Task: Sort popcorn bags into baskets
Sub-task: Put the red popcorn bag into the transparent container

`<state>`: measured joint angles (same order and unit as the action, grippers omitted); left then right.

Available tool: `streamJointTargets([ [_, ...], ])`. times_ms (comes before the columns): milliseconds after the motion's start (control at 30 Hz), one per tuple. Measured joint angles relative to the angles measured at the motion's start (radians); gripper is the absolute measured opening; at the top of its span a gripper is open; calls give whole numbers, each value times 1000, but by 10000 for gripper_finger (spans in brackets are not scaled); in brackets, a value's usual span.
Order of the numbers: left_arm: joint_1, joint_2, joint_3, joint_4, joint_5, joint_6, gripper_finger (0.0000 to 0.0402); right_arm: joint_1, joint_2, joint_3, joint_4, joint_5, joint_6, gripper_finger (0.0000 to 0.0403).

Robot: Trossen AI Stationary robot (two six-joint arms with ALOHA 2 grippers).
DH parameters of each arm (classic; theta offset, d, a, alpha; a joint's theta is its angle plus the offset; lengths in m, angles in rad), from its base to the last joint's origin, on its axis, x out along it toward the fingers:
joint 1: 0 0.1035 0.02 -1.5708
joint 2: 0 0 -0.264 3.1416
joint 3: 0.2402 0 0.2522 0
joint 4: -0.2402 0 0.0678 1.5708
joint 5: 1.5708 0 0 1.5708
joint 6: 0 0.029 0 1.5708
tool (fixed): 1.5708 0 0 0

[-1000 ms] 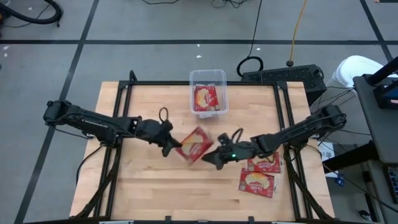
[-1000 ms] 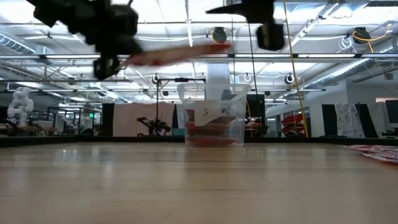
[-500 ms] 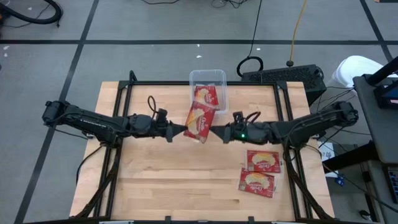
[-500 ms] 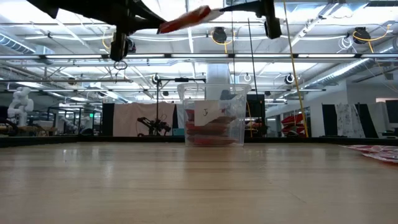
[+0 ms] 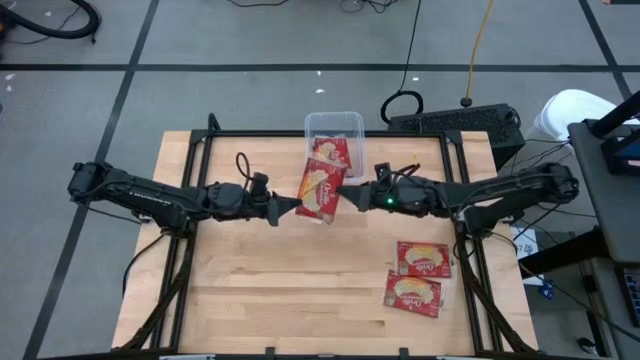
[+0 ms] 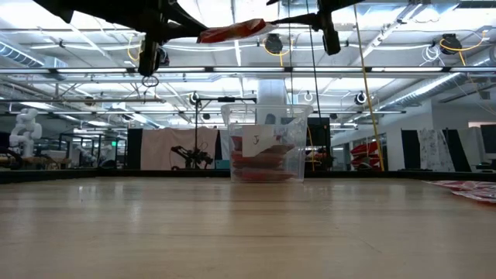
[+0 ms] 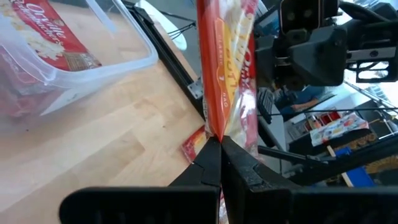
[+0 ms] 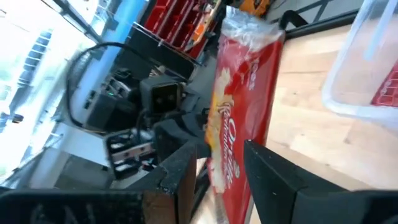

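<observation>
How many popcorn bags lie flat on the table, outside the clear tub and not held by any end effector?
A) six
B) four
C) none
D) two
D: the high view shows two popcorn bags lying on the table near the right arm; another bag is held in the air by the left end effector, and the rest are in the tub.

several popcorn bags (image 5: 321,193), one basket (image 5: 335,124)

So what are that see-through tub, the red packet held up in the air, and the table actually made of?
The tub looks like clear, glossy plastic: the packet inside shows through its walls. The red packet seems to be printed plastic film; its crimped end looks shiny and crinkled in the right wrist view. The table appears to be pale wood with visible plank grain, in a dark, probably metal, frame.
</observation>
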<state>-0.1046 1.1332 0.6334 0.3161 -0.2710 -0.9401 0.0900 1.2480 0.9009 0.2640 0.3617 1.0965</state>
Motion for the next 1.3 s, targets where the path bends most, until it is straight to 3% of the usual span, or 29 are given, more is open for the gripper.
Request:
streamJointTargets([
  [400, 14, 0, 0, 5, 0, 19, 0, -9, -55, 0, -166, -31, 53, 128],
  [1067, 51, 0, 0, 19, 0, 48, 1, -103, 61, 0, 33, -81, 40, 128],
  [1300, 79, 0, 0, 19, 0, 108, 8, -144, 60, 0, 70, -118, -33, 71],
])
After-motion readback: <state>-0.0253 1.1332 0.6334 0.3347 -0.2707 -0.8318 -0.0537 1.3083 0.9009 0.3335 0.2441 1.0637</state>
